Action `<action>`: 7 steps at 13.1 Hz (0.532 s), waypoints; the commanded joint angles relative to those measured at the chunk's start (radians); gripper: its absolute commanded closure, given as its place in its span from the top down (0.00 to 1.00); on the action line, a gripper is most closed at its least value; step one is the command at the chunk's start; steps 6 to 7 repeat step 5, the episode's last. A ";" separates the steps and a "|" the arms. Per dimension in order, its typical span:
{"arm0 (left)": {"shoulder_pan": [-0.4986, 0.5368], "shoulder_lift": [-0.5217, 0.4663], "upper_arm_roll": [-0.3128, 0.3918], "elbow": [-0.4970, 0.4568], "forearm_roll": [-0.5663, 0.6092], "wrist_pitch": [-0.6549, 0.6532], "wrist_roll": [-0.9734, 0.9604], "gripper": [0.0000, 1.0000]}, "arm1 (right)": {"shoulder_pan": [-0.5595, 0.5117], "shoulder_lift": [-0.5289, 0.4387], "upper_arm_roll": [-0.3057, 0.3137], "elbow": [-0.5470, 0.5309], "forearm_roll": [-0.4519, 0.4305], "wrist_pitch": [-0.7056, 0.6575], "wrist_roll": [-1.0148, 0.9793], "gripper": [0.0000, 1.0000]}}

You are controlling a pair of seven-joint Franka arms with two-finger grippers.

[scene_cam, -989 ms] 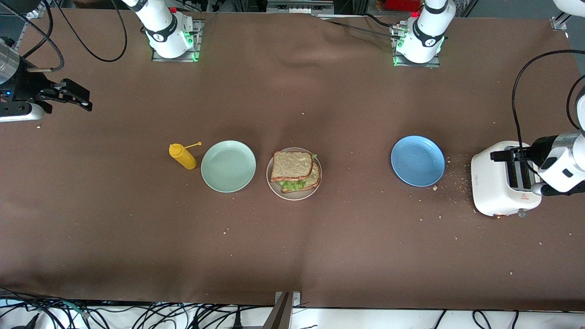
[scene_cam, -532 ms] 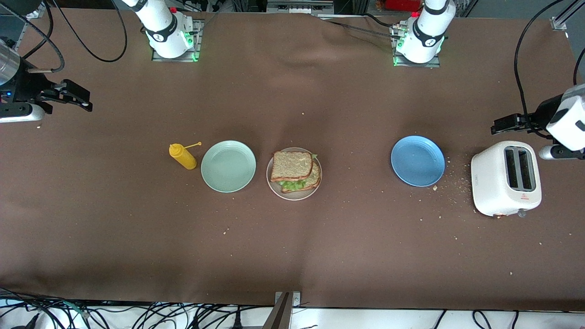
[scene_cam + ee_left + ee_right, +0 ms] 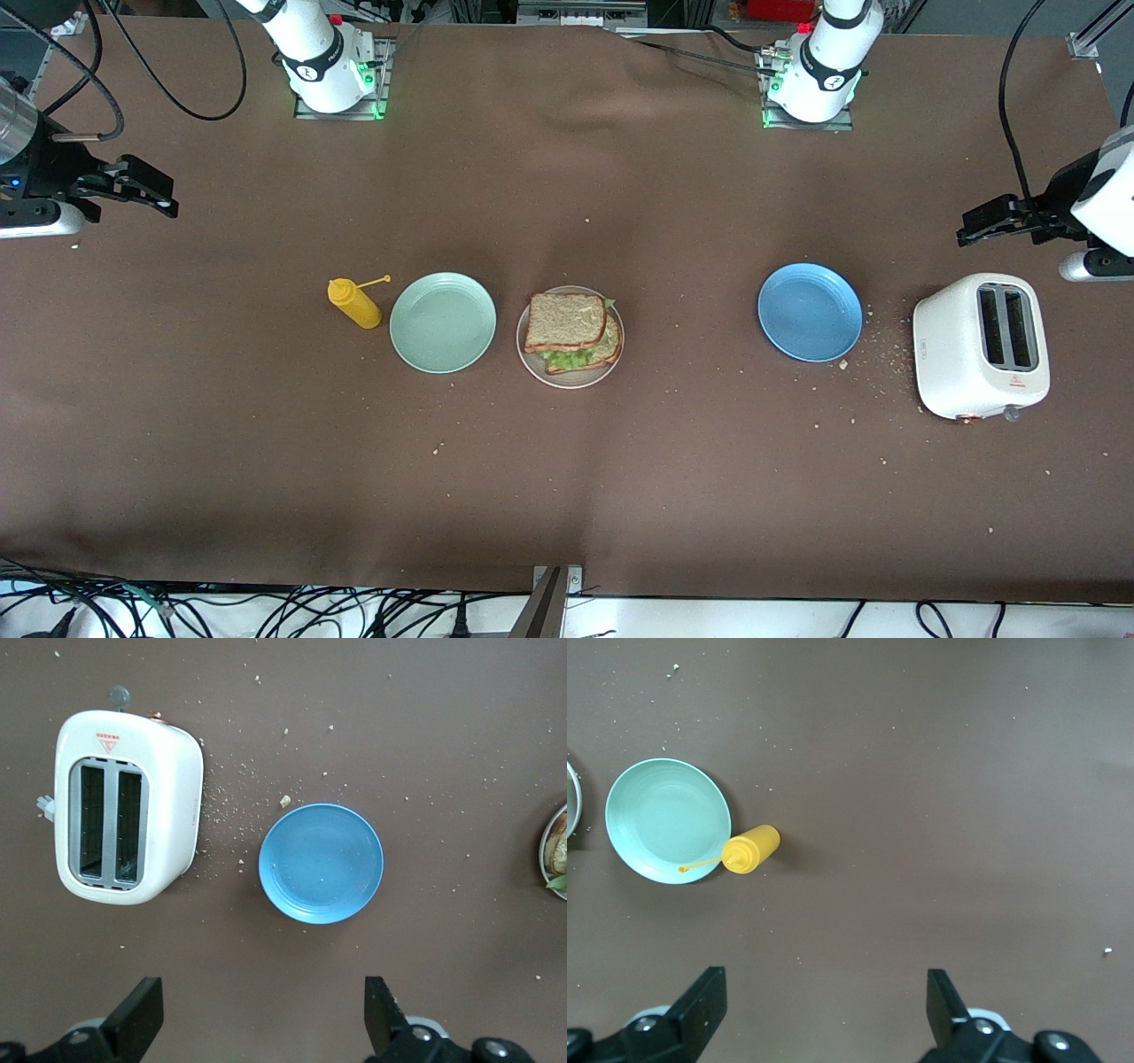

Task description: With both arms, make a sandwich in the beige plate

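Note:
The sandwich (image 3: pixel 567 321) lies on the beige plate (image 3: pixel 576 380) at the table's middle: two brown-crusted slices with green lettuce (image 3: pixel 568 359) showing between them. The upper slice sits askew on the lower one. My left gripper (image 3: pixel 971 229) hangs open and empty over bare cloth at the left arm's end, beside the toaster. In the left wrist view, the left gripper (image 3: pixel 261 992) has only cloth between its fingers, and the plate's rim (image 3: pixel 546 850) shows at the edge. My right gripper (image 3: pixel 165 195) hangs open and empty over bare cloth at the right arm's end; the right wrist view also shows the gripper (image 3: pixel 824 981) open.
A mint-green plate (image 3: pixel 443 322) and a yellow squeeze bottle (image 3: pixel 355 303) stand beside the beige plate toward the right arm's end. A blue plate (image 3: pixel 810 312) and a white toaster (image 3: pixel 981 346) with empty slots stand toward the left arm's end, with crumbs between them.
The left arm has lifted away from over the toaster and drawn back toward its own end of the table. The right arm and the sandwich have not moved.

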 commanded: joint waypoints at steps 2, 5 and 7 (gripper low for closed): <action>-0.003 -0.012 -0.007 -0.015 0.044 0.019 -0.014 1.00 | -0.015 0.011 0.009 0.023 -0.004 0.004 -0.022 1.00; -0.012 0.003 -0.007 -0.012 0.041 0.023 -0.014 1.00 | -0.016 0.011 0.009 0.023 -0.002 -0.005 -0.020 1.00; -0.012 0.003 -0.007 -0.012 0.041 0.023 -0.014 1.00 | -0.016 0.011 0.009 0.023 -0.002 -0.005 -0.020 1.00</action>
